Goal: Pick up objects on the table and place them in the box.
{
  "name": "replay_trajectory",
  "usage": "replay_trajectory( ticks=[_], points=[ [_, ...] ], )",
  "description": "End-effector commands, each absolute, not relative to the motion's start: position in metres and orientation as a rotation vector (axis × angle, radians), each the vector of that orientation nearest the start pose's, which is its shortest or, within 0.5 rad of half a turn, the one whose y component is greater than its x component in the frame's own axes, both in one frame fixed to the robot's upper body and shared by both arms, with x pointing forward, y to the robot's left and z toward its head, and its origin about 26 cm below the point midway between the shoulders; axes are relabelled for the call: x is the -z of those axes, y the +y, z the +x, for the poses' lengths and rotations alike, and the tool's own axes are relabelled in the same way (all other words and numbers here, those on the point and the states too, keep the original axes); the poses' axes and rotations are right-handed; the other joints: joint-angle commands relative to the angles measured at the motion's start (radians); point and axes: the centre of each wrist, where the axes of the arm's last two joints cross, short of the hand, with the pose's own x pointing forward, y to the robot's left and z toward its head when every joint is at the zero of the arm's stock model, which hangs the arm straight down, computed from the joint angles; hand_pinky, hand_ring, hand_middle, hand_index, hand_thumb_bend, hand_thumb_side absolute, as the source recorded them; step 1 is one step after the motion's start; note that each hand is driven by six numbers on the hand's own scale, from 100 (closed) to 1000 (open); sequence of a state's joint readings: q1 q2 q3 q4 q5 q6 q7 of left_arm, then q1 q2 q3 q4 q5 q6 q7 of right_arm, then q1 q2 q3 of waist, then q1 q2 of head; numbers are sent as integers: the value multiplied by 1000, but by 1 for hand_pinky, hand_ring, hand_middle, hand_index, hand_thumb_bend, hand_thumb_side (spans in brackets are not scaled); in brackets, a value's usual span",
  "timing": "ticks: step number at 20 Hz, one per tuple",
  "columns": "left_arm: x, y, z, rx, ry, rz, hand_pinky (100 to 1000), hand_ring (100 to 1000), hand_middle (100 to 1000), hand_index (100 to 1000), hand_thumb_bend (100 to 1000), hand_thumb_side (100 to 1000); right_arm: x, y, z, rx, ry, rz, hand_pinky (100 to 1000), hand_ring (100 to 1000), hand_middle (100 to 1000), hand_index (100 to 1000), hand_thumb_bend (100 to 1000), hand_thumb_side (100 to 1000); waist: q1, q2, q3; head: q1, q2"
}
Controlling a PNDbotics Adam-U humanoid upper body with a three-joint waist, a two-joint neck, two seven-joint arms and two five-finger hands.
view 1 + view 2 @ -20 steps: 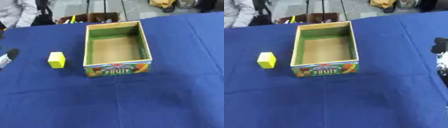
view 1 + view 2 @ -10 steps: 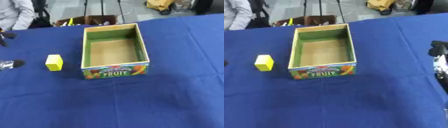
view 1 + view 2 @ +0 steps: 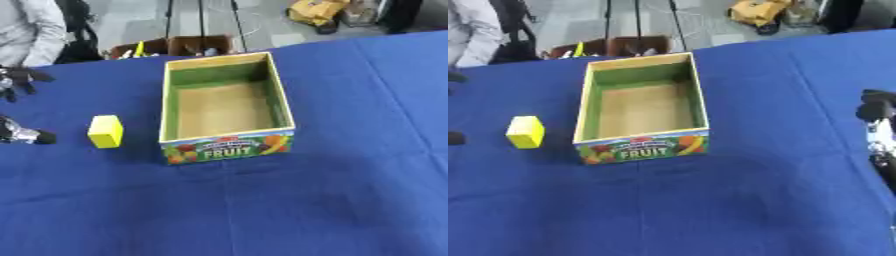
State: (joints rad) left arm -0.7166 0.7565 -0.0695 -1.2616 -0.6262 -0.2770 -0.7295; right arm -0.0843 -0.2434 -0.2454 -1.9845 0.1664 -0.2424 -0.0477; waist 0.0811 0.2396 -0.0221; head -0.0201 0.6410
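— What's different from a moment ago?

— Mostly my head: the whole picture has shifted, so the box (image 3: 226, 110) and the yellow block (image 3: 105, 131) only seem to have slid. Neither has moved on the desk (image 3: 289, 205). The real change is my left hand (image 3: 19, 134), which has come in at the left edge and now sits close beside the block, not touching it.

— Is that hand open or closed?

— Open; its dark and silver fingers stand apart at the edge. My right hand (image 3: 878, 131) hangs at the right edge of the right eye view, well apart from the box, and I cannot tell its fingers.

— And the block?

— Lying on the blue cloth just left of the box, outside it. The box holds nothing.

— So where does that leave the task?

— Nothing is placed yet. I judge the left hand is lining up for the block; then it must be lifted over the near wall.
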Motion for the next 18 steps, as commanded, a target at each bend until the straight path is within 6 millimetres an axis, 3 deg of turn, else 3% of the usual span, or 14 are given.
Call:
replay_trajectory(
  ticks=[1, 6, 18],
  points=[
    [-257, 382, 418, 1686, -1200, 711, 711, 851, 947, 1000, 755, 554, -155, -333, 267, -254, -2304, -595, 634, 783, 515, 664, 100, 617, 2, -24, -4, 9, 11],
    [-252, 367, 434, 1769, -1110, 637, 715, 846, 919, 1000, 720, 539, -154, -333, 266, -258, -2299, -588, 634, 783, 514, 663, 100, 614, 8, -34, -13, 10, 32],
    [-222, 363, 460, 1733, -1030, 607, 657, 797, 863, 974, 656, 538, -154, -331, 267, -275, -2296, -582, 639, 787, 513, 664, 100, 616, 22, -25, -51, 36, 5]
  ],
)
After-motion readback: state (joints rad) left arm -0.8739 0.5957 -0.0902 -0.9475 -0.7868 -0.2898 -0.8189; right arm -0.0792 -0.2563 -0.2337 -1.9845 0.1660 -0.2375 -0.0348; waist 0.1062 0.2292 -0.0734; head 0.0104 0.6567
